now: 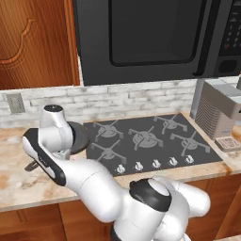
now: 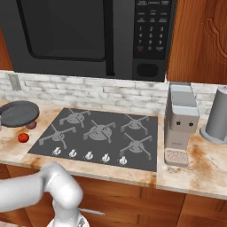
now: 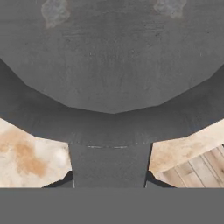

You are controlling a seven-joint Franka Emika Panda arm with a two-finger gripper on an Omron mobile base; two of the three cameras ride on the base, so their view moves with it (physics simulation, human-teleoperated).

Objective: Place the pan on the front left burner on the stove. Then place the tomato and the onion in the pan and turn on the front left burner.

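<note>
Kitchen counter, left of stove (image 2: 95, 131): we hold pan (image 2: 18, 112) by its short handle, gripper (image 3: 109, 186) clamped shut on it. Pan is held up just off cooktop's left edge. Tomato (image 2: 23, 138) and onion (image 2: 31, 125) wait on counter (image 2: 186, 170) beside pan. First step in hand. Next, we judge: carry pan right, centre it over front left burner (image 2: 56, 134), clear of knobs.

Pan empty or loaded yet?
Empty. The pan is held above the counter left of the stove; the tomato and onion lie on the counter beside it.
</note>
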